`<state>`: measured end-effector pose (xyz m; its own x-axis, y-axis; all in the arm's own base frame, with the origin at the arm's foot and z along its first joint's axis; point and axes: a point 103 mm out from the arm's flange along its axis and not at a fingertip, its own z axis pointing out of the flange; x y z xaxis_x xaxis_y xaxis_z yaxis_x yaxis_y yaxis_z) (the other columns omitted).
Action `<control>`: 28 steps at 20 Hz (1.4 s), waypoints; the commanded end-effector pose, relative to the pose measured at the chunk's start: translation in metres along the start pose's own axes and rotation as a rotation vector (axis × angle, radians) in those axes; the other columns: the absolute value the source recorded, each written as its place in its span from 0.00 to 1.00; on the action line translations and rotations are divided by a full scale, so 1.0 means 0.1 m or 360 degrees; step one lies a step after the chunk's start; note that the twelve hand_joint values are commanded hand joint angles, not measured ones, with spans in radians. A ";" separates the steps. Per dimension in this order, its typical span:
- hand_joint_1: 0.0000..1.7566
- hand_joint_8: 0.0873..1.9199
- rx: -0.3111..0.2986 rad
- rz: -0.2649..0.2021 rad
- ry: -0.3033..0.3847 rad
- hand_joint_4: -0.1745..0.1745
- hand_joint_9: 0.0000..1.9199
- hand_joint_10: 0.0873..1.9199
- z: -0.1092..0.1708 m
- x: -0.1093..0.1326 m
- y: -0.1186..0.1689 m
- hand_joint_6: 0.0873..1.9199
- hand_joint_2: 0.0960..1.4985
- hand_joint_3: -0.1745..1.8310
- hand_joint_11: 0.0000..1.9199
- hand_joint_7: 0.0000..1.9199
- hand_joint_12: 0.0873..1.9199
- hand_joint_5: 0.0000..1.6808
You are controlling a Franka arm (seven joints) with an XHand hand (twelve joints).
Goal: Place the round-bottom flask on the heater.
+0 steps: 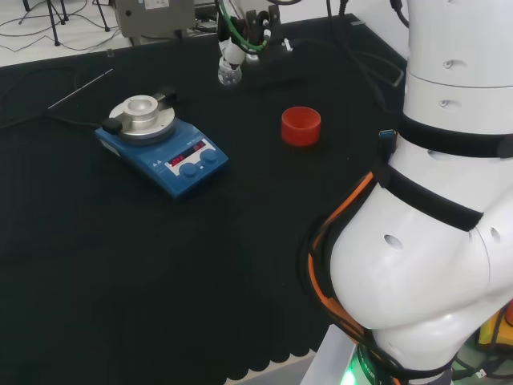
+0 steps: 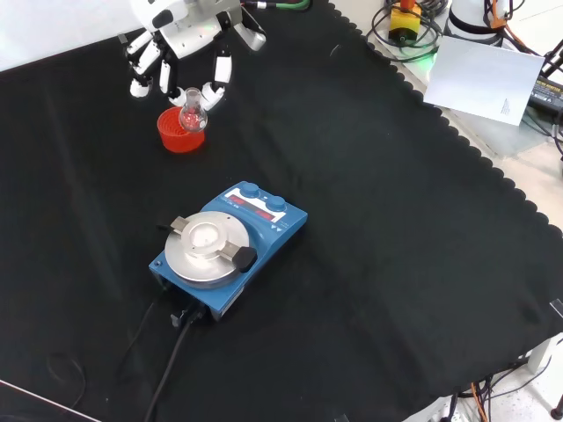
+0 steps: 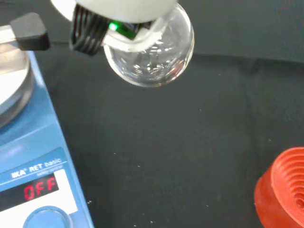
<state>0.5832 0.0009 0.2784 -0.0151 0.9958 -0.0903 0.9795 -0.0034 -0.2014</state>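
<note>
The round-bottom flask (image 2: 193,115) is held clear of the black-clothed worktop (image 2: 378,220) by the hand (image 2: 182,40), whose fingers (image 2: 220,72) are curled around its neck so that the clear bulb hangs below them, neck up. In the front view the flask is seen above the red ribbed stand (image 2: 179,132), though the head view places the flask (image 1: 228,74) well apart from that stand (image 1: 300,126), so it is judged to be lifted off and already carried some way.

The relation that matters is the one between flask and heater (image 2: 230,246): in the head view the heater (image 1: 160,142) lies to the left of the hand (image 1: 240,36) and nearer the camera; in the front view it lies below the hand. The round metal plate (image 2: 205,250) with its shallow central dish faces straight up, uncovered, with a black knob (image 2: 243,258) at its rim.

In the wrist view the bulb (image 3: 151,52) is seen beside the heater's blue body (image 3: 33,175). Bare cloth lies between hand and heater.
</note>
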 end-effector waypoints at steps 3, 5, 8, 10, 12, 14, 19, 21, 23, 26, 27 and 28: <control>0.63 0.25 0.0007 -0.0125 -0.0030 1.00 0.28 0.25 -0.11 0.42 0.07 0.45 0.37 0.49 0.09 0.17 0.68 0.70; 0.63 0.25 0.0010 -0.0148 -0.0043 1.00 0.28 0.25 -0.14 0.52 0.08 0.45 0.37 0.49 0.09 0.17 0.68 0.70; 0.63 0.25 0.0012 -0.0180 -0.0068 1.00 0.28 0.25 -0.17 0.66 0.12 0.45 0.37 0.49 0.09 0.17 0.68 0.70; 0.63 0.25 0.0018 -0.0201 -0.0081 1.00 0.28 0.25 -0.18 0.73 0.14 0.45 0.37 0.49 0.09 0.17 0.68 0.70; 0.63 0.25 0.0021 -0.0220 -0.0082 1.00 0.28 0.25 -0.19 0.81 0.16 0.45 0.37 0.49 0.09 0.17 0.68 0.70; 0.63 0.25 0.0022 -0.0235 -0.0083 1.00 0.27 0.25 -0.19 0.87 0.19 0.45 0.37 0.49 0.09 0.17 0.68 0.70; 0.63 0.25 0.0033 -0.0270 -0.0098 1.00 0.27 0.26 -0.20 1.02 0.26 0.45 0.37 0.49 0.09 0.17 0.68 0.70; 0.63 0.25 0.0037 -0.0290 -0.0108 1.00 0.27 0.26 -0.21 1.08 0.29 0.45 0.37 0.49 0.09 0.17 0.68 0.70; 0.63 0.25 0.0040 -0.0310 -0.0110 1.00 0.27 0.26 -0.21 1.14 0.32 0.45 0.37 0.49 0.09 0.17 0.68 0.70; 0.63 0.25 0.0049 -0.0336 -0.0113 1.00 0.27 0.26 -0.21 1.22 0.38 0.45 0.37 0.49 0.09 0.17 0.68 0.70; 0.63 0.25 0.0049 -0.0343 -0.0113 1.00 0.27 0.26 -0.21 1.24 0.40 0.45 0.37 0.49 0.09 0.17 0.68 0.70; 0.63 0.25 0.0055 -0.0346 -0.0100 1.00 0.27 0.26 -0.19 1.19 0.43 0.45 0.37 0.49 0.09 0.17 0.68 0.70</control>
<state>0.6212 0.1128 0.2848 -0.2081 0.9718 -0.1111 0.9557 0.1779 -0.2345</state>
